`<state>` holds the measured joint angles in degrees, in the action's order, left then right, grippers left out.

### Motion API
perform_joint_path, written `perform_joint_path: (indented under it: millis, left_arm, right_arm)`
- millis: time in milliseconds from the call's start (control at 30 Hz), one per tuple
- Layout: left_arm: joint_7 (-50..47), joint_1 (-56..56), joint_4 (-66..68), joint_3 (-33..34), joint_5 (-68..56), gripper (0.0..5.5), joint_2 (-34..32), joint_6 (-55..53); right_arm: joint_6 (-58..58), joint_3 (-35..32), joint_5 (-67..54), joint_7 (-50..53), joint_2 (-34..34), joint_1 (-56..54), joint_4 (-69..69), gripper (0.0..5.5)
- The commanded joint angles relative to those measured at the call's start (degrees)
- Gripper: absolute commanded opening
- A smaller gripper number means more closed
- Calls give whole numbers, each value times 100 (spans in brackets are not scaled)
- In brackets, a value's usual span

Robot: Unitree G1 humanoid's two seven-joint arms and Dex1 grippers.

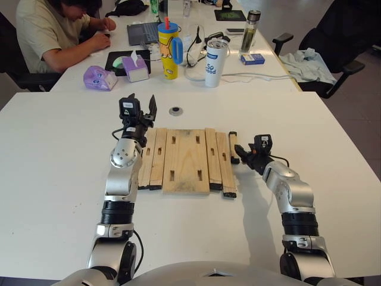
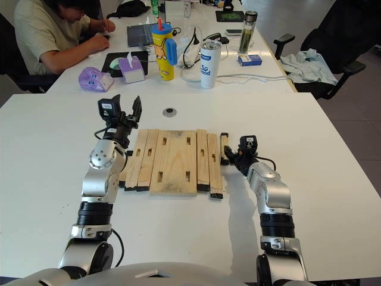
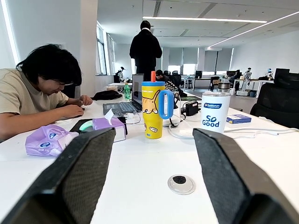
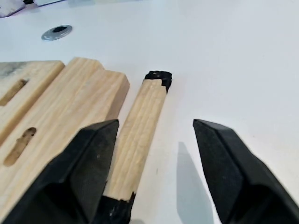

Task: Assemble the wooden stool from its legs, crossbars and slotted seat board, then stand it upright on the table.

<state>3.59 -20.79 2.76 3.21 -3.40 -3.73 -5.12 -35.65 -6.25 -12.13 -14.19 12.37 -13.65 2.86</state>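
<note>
on white table (image 1: 53, 179): wooden parts (image 1: 186, 159) lying flat; left gripper (image 1: 141, 102), right gripper (image 1: 237, 155) both spread wide; cluttered desk (image 1: 271, 65) behind.

On the table (image 1: 53, 179) the slotted seat board (image 1: 186, 159) lies flat in the middle, with the left slats (image 1: 152, 158) side by side against its left edge and the right slats (image 1: 216, 156) against its right edge; a narrow bar (image 1: 231, 170) lies outermost on the right. The left gripper (image 1: 141, 106) is over the row's far left corner, and the right gripper (image 1: 237, 155) is just beside the narrow bar. A grommet (image 1: 175, 111) sits behind the board, and on the table beyond, a tumbler (image 1: 168, 50) stands left of a cup (image 1: 216, 62)
</note>
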Motion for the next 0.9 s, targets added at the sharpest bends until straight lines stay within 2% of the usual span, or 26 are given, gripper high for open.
perform_joint_path:
  millis: [33, 367, 633, 900]
  left_arm:
    - [35, 2, -43, -37, -17, 308, -1, -64]
    - [45, -38, -45, -25, -24, 308, -19, -107]
    - [-9, 1, -50, 1, -6, 308, -7, -105]
    - [-49, -58, 30, -3, -5, 308, 19, -72]
  right_arm:
    - [-189, 163, 19, 33, -99, 166, -2, 296]
    - [-589, 586, 599, 426, 92, 154, 65, 296]
    - [-1310, 424, 515, 748, -96, -98, -808, 296]
    - [-1012, 623, 694, 441, 239, -271, 141, 296]
